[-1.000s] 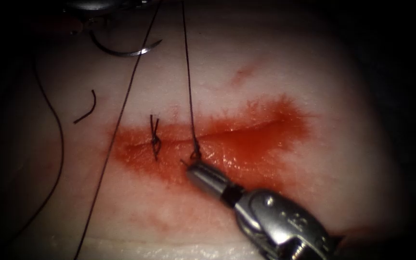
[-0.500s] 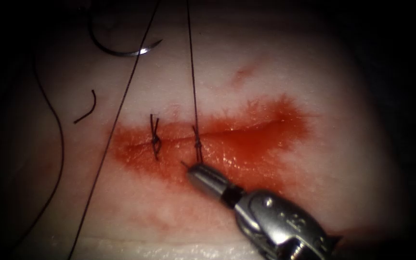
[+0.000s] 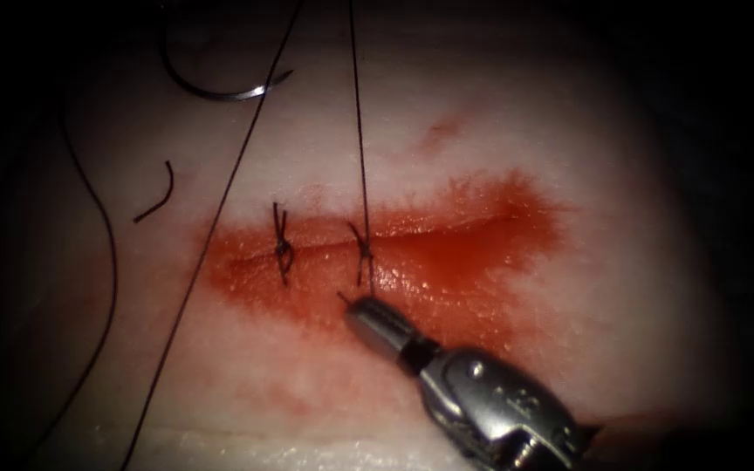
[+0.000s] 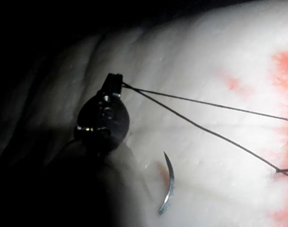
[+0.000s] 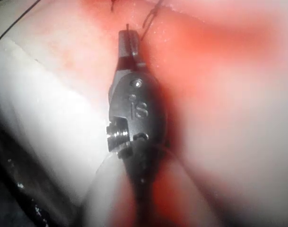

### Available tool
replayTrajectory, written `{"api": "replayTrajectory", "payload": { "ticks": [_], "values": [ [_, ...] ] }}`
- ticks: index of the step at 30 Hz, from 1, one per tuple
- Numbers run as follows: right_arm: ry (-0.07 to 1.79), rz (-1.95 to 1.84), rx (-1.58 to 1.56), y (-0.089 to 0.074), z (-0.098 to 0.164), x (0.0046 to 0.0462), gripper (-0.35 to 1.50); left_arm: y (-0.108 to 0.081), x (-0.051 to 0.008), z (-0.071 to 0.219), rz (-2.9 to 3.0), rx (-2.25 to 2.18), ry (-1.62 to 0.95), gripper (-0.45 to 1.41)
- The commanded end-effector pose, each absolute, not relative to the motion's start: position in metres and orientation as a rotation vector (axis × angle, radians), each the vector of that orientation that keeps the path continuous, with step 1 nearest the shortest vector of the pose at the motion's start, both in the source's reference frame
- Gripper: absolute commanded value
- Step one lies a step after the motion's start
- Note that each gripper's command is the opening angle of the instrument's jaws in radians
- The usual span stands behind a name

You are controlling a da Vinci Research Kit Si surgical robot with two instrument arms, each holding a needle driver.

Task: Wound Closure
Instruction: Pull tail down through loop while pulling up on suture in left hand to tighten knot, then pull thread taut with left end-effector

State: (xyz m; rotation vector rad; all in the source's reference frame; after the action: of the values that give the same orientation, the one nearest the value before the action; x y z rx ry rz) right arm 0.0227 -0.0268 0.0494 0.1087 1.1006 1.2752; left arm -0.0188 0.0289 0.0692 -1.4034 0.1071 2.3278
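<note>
The right tool [image 3: 355,305] pinches the short thread end [image 3: 342,298] just below the knot [image 3: 365,254] on the cut [image 3: 447,234]. The left tool [image 4: 116,81] pinches the long thread [image 3: 358,113]. The needle [image 3: 220,90] lies loose on the tissue [image 3: 482,131] (curved, thin, far upper left, not in it)

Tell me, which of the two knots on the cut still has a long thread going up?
The right knot, nearest the right claw. The left knot has only short ends.

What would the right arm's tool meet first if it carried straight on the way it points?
Probably the newer knot on the cut, just beyond the right tool; depth is unclear.
</note>
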Motion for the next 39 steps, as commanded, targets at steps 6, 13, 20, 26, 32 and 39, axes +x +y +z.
{"api": "replayTrajectory", "payload": {
  "ticks": [6,13,20,26,32,39],
  "values": [
    [1.100,1.272,0.122,-0.028,0.049,0.0236,-0.35,0.030,-0.0182,0.069,2.334,-1.394,0.110,-0.45],
    [1.161,1.251,0.093,-0.027,0.049,0.0234,-0.35,0.029,-0.0183,0.069,2.337,-1.405,0.099,-0.45],
    [1.138,1.231,0.088,-0.024,0.048,0.0214,0.59,0.027,-0.0179,0.065,2.287,-1.488,0.004,-0.45],
    [1.129,1.262,0.107,-0.021,0.046,0.0192,0.64,0.024,-0.0166,0.058,2.258,-1.558,-0.054,-0.45],
    [1.103,1.276,0.122,-0.019,0.046,0.0198,0.78,0.023,-0.0165,0.053,2.238,-1.602,-0.079,-0.45],
    [1.045,1.275,0.144,-0.016,0.048,0.0215,0.88,0.021,-0.0168,0.047,2.237,-1.651,-0.082,-0.45]
  ]
}}
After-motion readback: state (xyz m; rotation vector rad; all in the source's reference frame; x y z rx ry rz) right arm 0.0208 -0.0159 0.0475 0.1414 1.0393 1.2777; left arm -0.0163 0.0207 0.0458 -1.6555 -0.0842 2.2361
